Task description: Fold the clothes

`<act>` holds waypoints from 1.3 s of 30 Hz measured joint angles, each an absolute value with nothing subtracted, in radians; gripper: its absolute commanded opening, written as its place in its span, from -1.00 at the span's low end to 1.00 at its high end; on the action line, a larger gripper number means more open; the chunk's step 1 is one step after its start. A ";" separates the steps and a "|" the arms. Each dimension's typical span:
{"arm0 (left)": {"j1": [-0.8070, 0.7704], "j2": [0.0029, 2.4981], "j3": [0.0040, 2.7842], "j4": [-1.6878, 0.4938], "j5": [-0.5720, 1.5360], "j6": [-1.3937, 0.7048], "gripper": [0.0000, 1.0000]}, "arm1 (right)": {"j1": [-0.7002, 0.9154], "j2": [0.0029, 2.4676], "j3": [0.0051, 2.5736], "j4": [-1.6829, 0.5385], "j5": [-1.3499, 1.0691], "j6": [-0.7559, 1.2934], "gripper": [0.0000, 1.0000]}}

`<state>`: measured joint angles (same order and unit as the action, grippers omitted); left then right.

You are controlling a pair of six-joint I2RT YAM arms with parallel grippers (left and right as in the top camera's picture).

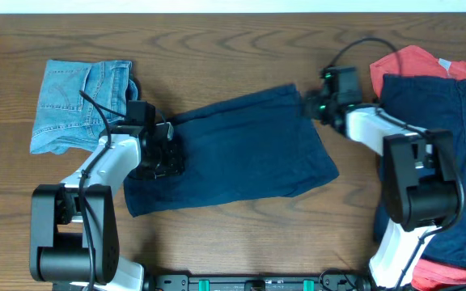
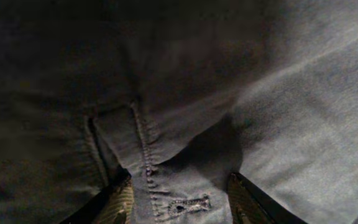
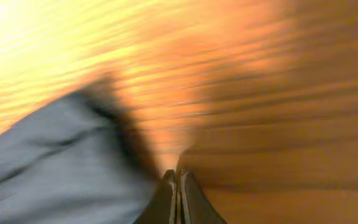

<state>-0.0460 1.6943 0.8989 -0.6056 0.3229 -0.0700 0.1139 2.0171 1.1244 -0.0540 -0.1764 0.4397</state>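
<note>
Navy shorts (image 1: 241,149) lie lengthwise between the arms: left gripper (image 1: 165,158) spread astride their left end, right gripper (image 1: 306,103) clenched beside their far corner.

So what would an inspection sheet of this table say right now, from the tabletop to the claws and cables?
Surface: wooden table, bare wood between the garments.
Job's things: navy shorts spread mid-table; folded light-blue denim at left; navy garment lying over a coral-red garment at right.
Clutter: nothing seen.
Grippers: left claw open, fingers either side of a shorts seam; right claw shut at the shorts' far corner, grip on cloth unclear.
Cables: black cable looping above the right arm.
Surroundings: black base rail at the near edge.
</note>
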 measured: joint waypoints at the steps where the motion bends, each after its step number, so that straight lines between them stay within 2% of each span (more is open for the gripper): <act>1: -0.046 1.694 0.902 -0.615 0.323 -0.070 0.04 | 0.096 2.010 1.124 -0.066 -0.178 0.438 -0.83; 7: -0.046 1.684 0.939 -0.710 0.357 -0.070 0.04 | 0.069 1.872 1.116 -0.208 -0.336 0.367 -0.74; 14: -0.046 1.548 0.983 -0.735 0.490 -0.070 0.01 | 0.215 1.658 1.122 -0.523 -0.476 0.265 -0.71; 16: -0.051 1.530 0.988 -0.781 0.518 -0.072 -0.06 | 0.289 1.663 1.122 -0.589 -0.493 0.224 -0.69; 22: -0.069 1.530 0.906 -0.791 0.524 -0.070 -0.06 | 0.501 1.749 1.122 -0.698 -0.460 0.127 -0.64; 25: -0.069 1.532 0.825 -0.750 0.489 -0.071 -0.08 | 0.553 1.822 1.122 -0.699 -0.415 0.118 -0.73; 32: -0.072 1.531 0.722 -0.659 0.391 -0.109 -0.08 | 0.511 1.953 1.148 -0.737 -0.429 0.184 -0.86; 39: -0.080 1.527 0.722 -0.657 0.319 -0.134 -0.08 | 0.340 1.985 1.161 -0.847 -0.504 0.279 -0.88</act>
<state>-0.0795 1.5272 0.7216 -0.6571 0.3187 -0.1337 0.3405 1.9854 1.1614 -0.8471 -0.5041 0.2790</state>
